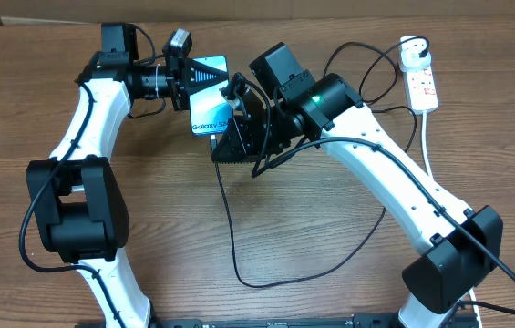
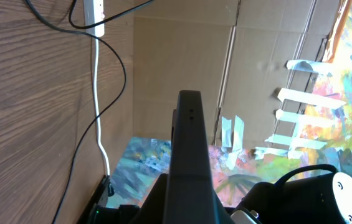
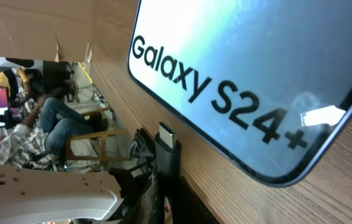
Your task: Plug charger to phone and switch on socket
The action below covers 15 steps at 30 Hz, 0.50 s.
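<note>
Grips the phone (image 1: 210,96) with the left gripper (image 1: 187,80), jaws closed on one end, over the far middle of the table (image 1: 184,228). Shows the bright blue screen to the overhead camera, with "Galaxy S24" along one short edge. Appears in the left wrist view as a dark slab seen edge-on (image 2: 188,149), rising from between the fingers.

Pinches the charger (image 1: 231,228) in the right gripper (image 1: 234,114), jaws closed just behind the small plug tip (image 3: 166,140). Points that tip up at the phone's edge (image 3: 244,62) in the right wrist view. Sits just short of that edge with a narrow gap showing, not inserted. Trails the thin black cable from the right gripper toward the near side of the table, loops it to the right, then runs it up toward the far right corner.

Places the power strip (image 1: 423,84) at the far right of the table, well apart from both grippers, with a round adapter (image 1: 412,50) at its far end and a white cord (image 1: 428,146) running toward the near edge. Cannot tell the switch position; too small.
</note>
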### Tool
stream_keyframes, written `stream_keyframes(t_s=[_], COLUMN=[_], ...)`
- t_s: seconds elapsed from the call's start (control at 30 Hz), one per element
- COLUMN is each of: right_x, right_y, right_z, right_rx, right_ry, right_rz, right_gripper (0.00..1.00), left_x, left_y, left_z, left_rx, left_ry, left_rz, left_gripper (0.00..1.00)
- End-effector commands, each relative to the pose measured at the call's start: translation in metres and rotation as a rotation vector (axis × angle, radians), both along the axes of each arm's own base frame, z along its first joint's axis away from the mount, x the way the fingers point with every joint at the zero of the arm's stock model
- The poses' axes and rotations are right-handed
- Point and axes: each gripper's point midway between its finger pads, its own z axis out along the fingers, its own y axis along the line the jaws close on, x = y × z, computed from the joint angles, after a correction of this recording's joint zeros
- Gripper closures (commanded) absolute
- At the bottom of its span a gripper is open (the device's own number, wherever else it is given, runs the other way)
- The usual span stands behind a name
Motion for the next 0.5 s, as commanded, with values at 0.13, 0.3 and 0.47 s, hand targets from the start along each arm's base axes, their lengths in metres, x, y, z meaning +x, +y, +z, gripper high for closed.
stream_keyframes(t_s=[0.13,0.3,0.47], right_x=[-0.0019,-0.0036,-0.0033], right_y=[0.003,0.0017,0.0019], right_z=[0.0039,0.0011,0.0014], right_rx=[0.009,0.001,0.003], right_ry=[0.007,0.021,0.02], right_rz=[0.002,0.0,0.0], right_gripper=[0.97,0.97,0.96], left_x=[-0.006,-0.0059,-0.006], left_y=[-0.0038,-0.0038,-0.0038], left_z=[0.0142,0.0142,0.0142], left_rx=[-0.047,-0.046,-0.046], left_ry=[-0.042,-0.043,-0.049], left_rz=[-0.039,-0.039,-0.039], left_gripper=[0.96,0.96,0.96])
